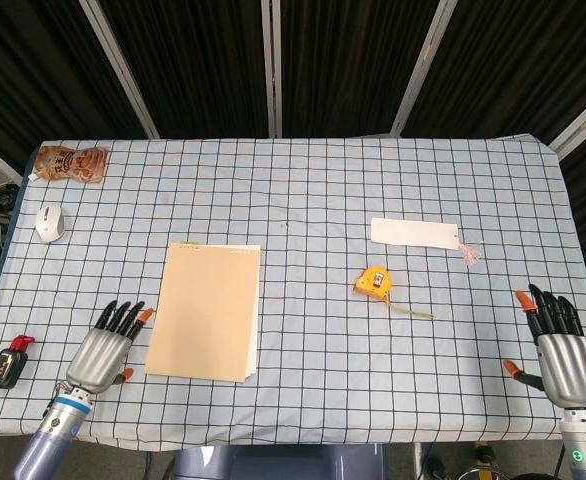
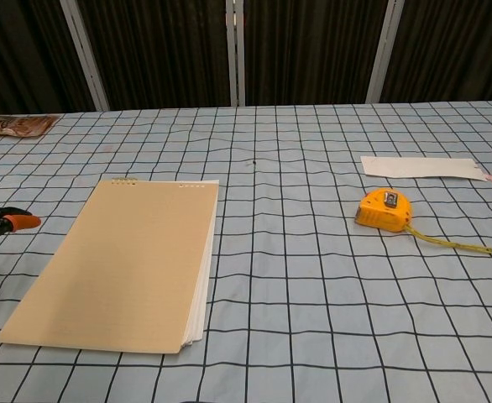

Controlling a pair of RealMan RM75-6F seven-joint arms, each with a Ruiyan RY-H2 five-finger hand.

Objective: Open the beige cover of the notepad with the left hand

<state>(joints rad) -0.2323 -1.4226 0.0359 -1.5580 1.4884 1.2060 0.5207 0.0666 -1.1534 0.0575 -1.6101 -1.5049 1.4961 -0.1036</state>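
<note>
The notepad (image 1: 206,310) lies flat and closed on the checked tablecloth, beige cover up, also in the chest view (image 2: 124,262). My left hand (image 1: 104,350) hovers just left of the pad's near left corner, fingers spread, holding nothing; only black fingers and one orange fingertip (image 2: 11,222) enter the chest view at the left edge. My right hand (image 1: 561,352) is open at the table's near right corner, far from the pad.
A yellow tape measure (image 1: 375,282) lies right of the pad, a white card (image 1: 414,233) with a tassel beyond it. A white mouse (image 1: 49,222) and a snack pouch (image 1: 71,162) sit at the far left. A small black device (image 1: 6,367) lies near the left edge.
</note>
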